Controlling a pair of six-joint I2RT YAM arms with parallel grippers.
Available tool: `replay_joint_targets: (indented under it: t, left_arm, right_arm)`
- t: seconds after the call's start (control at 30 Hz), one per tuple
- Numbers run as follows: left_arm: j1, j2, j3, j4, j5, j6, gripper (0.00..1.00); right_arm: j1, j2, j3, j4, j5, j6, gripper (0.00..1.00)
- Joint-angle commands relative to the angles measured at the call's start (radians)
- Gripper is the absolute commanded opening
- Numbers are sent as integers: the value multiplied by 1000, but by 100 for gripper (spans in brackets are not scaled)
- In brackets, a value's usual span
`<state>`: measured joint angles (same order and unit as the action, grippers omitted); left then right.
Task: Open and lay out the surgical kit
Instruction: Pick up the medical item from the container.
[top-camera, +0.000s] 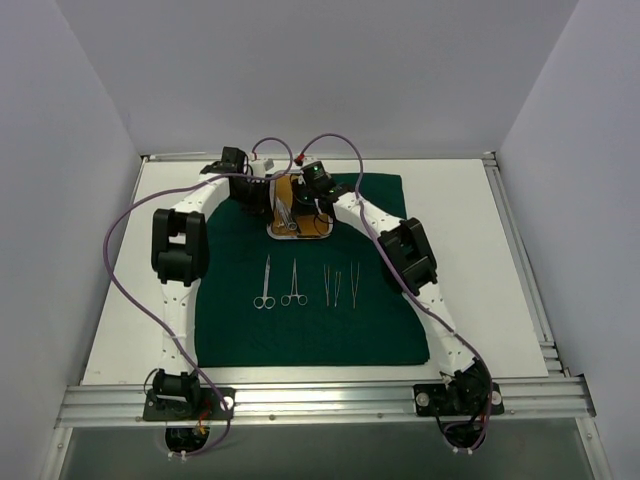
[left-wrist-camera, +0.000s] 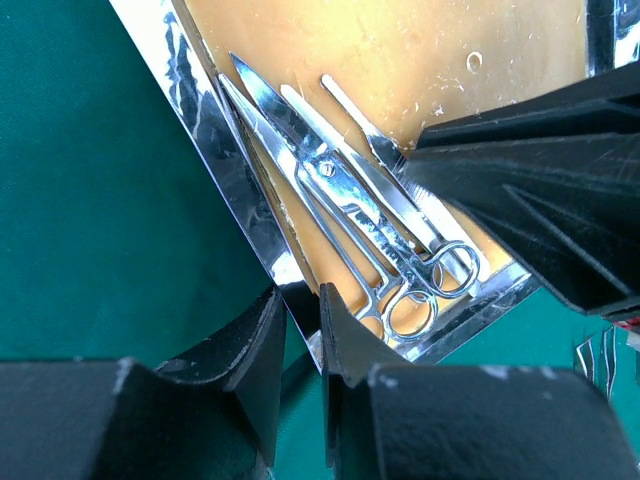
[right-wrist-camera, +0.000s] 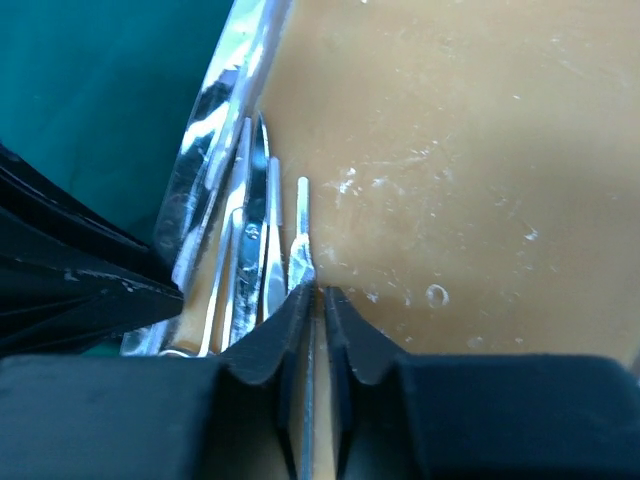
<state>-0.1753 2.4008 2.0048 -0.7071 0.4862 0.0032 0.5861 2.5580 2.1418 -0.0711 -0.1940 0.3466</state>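
right wrist, scissors beside claw, tray wall

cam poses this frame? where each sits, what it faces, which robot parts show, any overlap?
Top external: above and behind the bases, looking down on the green cloth; both arms show.
Left wrist: on the left arm, looking down past the left gripper, clamped on the tray rim.
Right wrist: looking down past the right gripper, slightly open over a thin instrument.
Shared: both wrist views show the tray's orange floor and scissors.
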Motion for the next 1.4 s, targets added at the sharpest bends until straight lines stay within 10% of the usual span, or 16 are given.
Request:
replay_joint_targets:
  t: [0.0,0.47,0.9,1.37]
  left_arm:
    - [-12,31,28,14,-20,38,25]
    - [-16,54,57,9,-11,32,21]
    - [-16,55,54,5,-3,37,20]
    - [-16,46,46,5,-6,38,20]
  right_arm:
    - [6,60,35,-52,-64,20,10]
    - [0,85,-51,74,-280,146,21]
    - [-38,5,-171,169,-231,207,1]
    - [-58,-71,-180,197,-111,212,0]
